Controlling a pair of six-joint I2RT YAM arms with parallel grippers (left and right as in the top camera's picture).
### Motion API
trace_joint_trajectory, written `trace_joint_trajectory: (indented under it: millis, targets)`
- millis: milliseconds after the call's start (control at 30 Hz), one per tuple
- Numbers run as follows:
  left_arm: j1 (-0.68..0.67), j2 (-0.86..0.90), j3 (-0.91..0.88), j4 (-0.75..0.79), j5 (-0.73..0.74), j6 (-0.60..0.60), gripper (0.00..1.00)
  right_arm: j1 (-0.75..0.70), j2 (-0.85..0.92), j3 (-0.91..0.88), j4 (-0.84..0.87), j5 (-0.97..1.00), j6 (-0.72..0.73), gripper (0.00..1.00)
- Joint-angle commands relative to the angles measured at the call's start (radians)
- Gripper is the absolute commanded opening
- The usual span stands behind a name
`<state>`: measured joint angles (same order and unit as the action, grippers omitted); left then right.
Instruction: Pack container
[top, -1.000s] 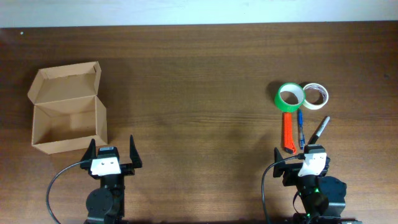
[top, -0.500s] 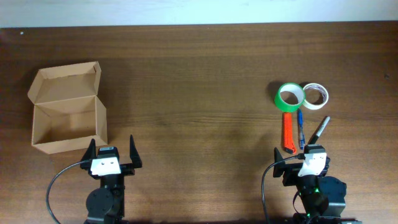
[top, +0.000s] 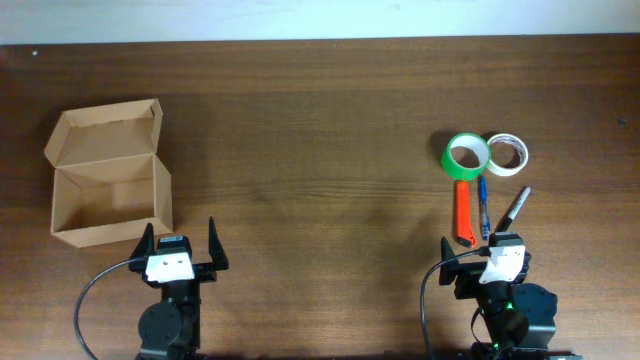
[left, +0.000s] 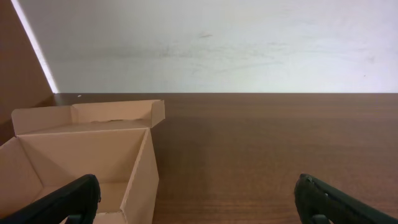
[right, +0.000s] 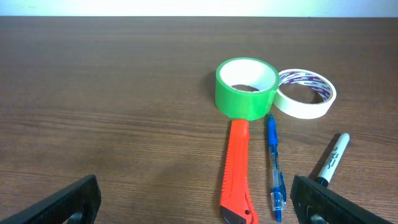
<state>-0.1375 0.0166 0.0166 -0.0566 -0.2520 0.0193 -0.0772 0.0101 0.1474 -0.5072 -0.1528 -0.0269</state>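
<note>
open container (top: 105, 200) sits apart from white tape (right: 308, 111) with unreadable purple print

Soft, even light fills the sharp pictures, with a very bright white wall (left: 249, 43) and only faint shadows on the table (top: 320, 120).

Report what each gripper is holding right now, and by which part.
Nothing is held: the left gripper and the right gripper are both open, with nothing between their fingers.

Wood table (top: 320, 120) carries open container (top: 105, 200) L; green tape (right: 245, 104), white tape (right: 306, 111), orange cutter (right: 236, 165), blue pen (right: 273, 165), prob. marker (right: 329, 162) R.
</note>
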Motion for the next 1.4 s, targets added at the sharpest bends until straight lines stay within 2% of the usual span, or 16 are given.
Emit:
trace_joint_trajectory:
  millis: [0,933,1200,1367]
  targets:
    - [-0.004,-0.011,-0.008,-0.001,-0.007,0.008,1.00,-0.002,-0.008,-0.006,-0.001,-0.005,0.001,0.99]
    - [-0.004,-0.011,-0.008,0.001,-0.006,0.008,0.99,-0.002,-0.008,-0.006,-0.001,-0.005,0.001,0.99]
    - [-0.004,-0.006,0.016,-0.057,0.127,-0.031,1.00,-0.002,-0.008,-0.006,-0.001,-0.005,0.001,0.99]
    - [-0.004,0.040,0.115,-0.141,0.185,-0.031,1.00,-0.002,-0.008,-0.006,0.011,0.006,0.029,0.99]
